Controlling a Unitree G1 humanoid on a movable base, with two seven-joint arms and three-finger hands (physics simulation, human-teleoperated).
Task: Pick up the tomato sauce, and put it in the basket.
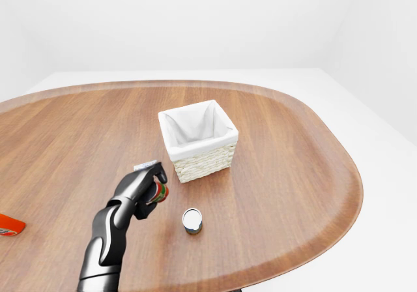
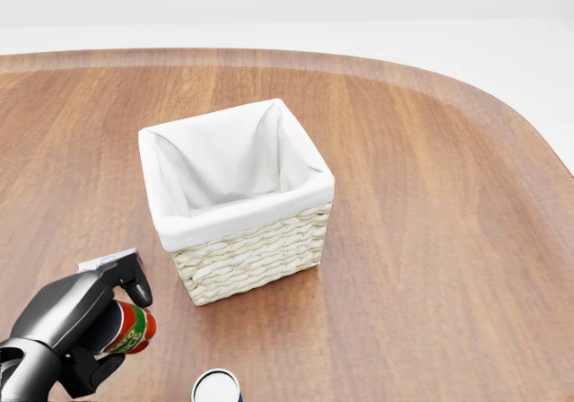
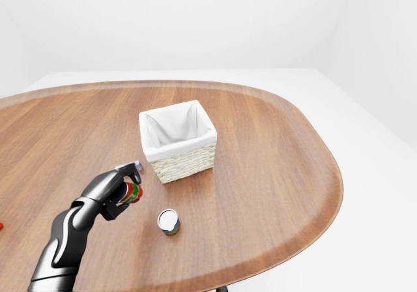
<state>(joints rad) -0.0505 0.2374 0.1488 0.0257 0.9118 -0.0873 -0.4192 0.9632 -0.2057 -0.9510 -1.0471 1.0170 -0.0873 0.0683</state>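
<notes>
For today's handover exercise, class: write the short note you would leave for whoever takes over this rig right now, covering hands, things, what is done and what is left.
Left robot hand: shut on the sauce, held off the table, tilted, to the left of the basket in the head view.
Right robot hand: not in view.
Basket: upright near the table's middle, nothing in it.
Also there: a small can and a small box by the held sauce.
Done: sauce grasped and raised.
Left: carry it over the basket and release it inside.

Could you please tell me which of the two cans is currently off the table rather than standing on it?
The tomato sauce, the red-labelled can tilted in the left hand; the white-topped can stands upright on the table.
</notes>
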